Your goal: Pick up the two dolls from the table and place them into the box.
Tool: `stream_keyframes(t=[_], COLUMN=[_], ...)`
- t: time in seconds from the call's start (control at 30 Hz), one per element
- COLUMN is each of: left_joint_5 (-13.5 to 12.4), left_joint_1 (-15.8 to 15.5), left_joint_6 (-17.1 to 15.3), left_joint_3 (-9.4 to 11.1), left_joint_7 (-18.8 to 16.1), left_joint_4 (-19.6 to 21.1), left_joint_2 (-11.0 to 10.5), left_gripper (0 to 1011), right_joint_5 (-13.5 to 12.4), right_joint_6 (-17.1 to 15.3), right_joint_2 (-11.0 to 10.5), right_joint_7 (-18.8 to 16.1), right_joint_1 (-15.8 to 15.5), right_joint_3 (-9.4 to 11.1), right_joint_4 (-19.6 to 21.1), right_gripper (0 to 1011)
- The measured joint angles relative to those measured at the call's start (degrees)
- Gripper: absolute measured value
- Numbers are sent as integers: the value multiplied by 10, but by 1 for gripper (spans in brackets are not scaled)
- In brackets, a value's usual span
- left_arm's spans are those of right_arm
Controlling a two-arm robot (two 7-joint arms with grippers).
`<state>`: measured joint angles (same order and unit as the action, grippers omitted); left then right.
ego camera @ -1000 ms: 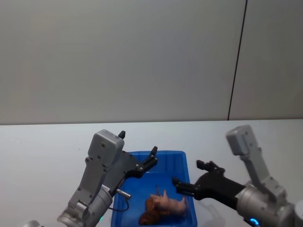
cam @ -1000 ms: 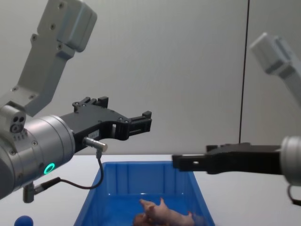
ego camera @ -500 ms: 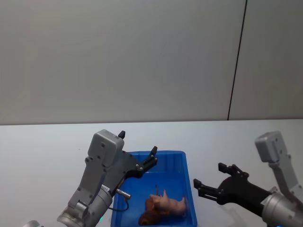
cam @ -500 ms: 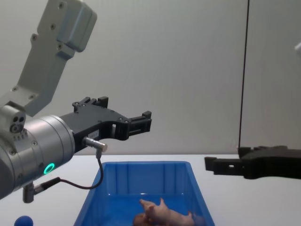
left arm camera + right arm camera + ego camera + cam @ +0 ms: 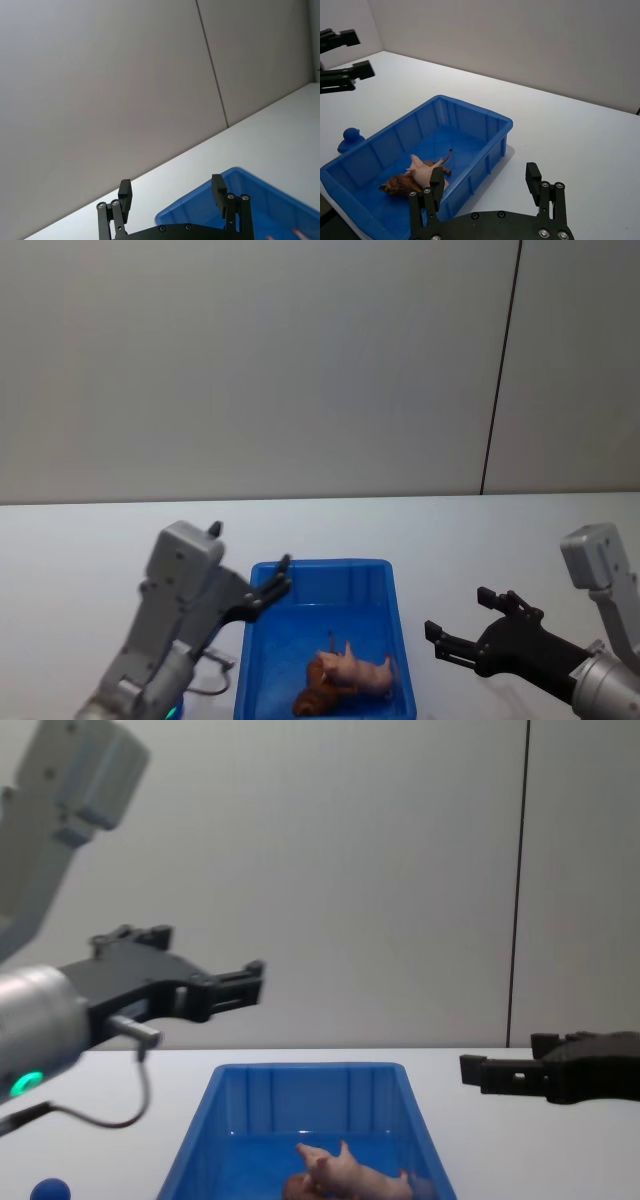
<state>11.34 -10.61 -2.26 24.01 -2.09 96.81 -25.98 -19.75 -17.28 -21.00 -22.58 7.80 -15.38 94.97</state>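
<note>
Broadly, the flat white tabletop spreads across the foreground. The rectangular bright blue plastic bin with sloped walls sits on it between the two arms. The left gripper hovers above the bin's left rim, its black fingers spread wide with nothing between them. The right gripper hangs over bare table to the right of the bin, apart from it, fingers likewise spread and empty. On the bin's floor, toward its near end, the pale pink plastic pig lies on its side. It touches the brown plastic lion with the darker mane, which lies to its left. A small blue rounded toy rests on the table near the bin's left outer wall.
</note>
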Motion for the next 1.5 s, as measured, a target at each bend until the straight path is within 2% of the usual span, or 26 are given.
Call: stream_keyframes(t=[0.1,0.17,0.27,0.47,0.67,1.03,1.5], left_joint_5=[8,10,25,51,73,100,118], left_joint_1=[22,27,55,98,134,161,155], left_joint_6=[-11,-13,-26,-41,-41,-13,16], left_joint_3=[-10,-12,-22,-34,-41,-44,-44], left_joint_7=[-20,-23,-49,-80,-98,-91,-48], left_joint_4=[23,28,53,83,94,74,8], left_joint_2=[-25,-30,-59,-99,-124,-130,-104], left_gripper=[1001,1001,1001,1001,1001,1001,1001], right_joint_5=[-1,-2,-3,-4,-5,-5,-6], right_joint_6=[1,2,2,3,4,4,5], right_joint_2=[-2,-3,-4,-6,-7,-8,-8], right_joint_7=[0,0,0,1,1,1,1], right_joint_1=[-2,-3,-4,-5,-6,-7,-7], right_joint_3=[1,2,2,3,4,4,5], right_joint_4=[1,2,3,4,4,5,5], right_gripper=[1001,1001,1001,1001,1001,1001,1001])
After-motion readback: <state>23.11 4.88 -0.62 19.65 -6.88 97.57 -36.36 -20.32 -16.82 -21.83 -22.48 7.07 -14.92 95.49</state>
